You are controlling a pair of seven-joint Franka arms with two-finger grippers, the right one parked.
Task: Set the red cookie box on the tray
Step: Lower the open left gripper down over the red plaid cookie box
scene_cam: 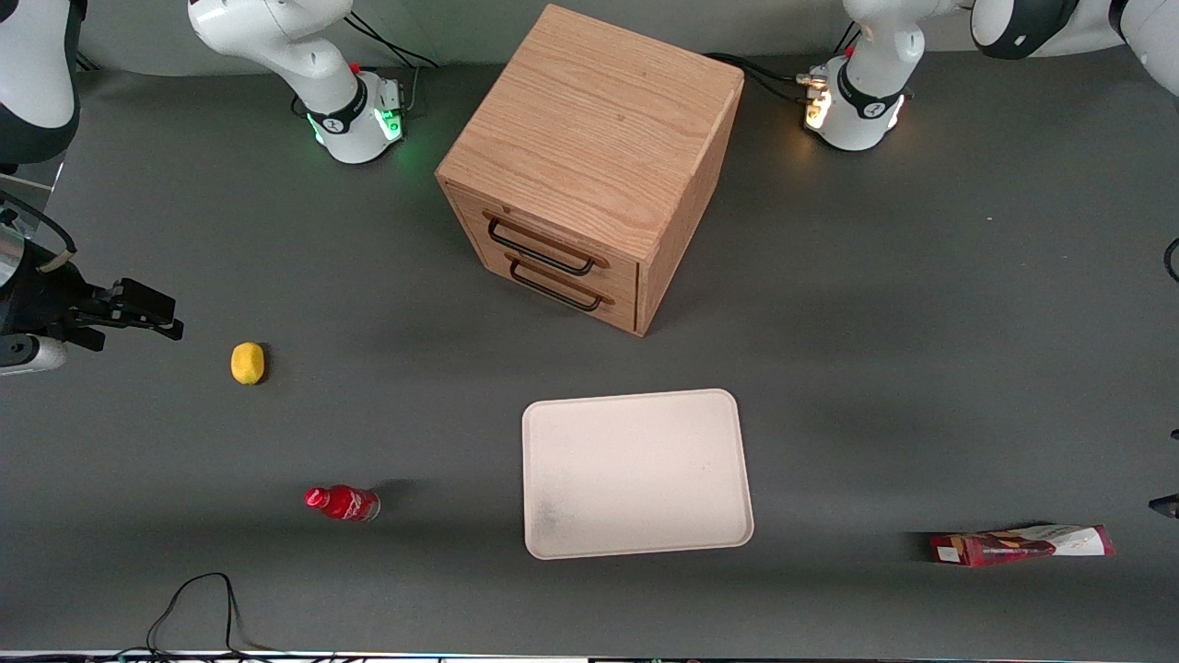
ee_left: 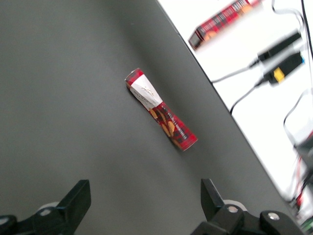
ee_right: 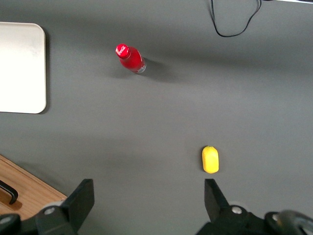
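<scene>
The red cookie box (scene_cam: 1021, 545) lies flat on the grey table toward the working arm's end, a little nearer the front camera than the tray's near rim. It is dark red with a white end section (ee_left: 160, 108). The cream-white tray (scene_cam: 636, 470) rests mid-table in front of the drawer cabinet, with nothing on it. My left gripper (ee_left: 144, 200) hangs high above the table, well apart from the box. It is open, and only bare tabletop shows between its fingers (ee_left: 78, 200).
A wooden two-drawer cabinet (scene_cam: 589, 166) stands farther back than the tray. A lemon (scene_cam: 247, 362) and a small red bottle (scene_cam: 343, 503) lie toward the parked arm's end. The table edge (ee_left: 220, 103) runs close to the box; off it are cables and another red carton (ee_left: 225, 22).
</scene>
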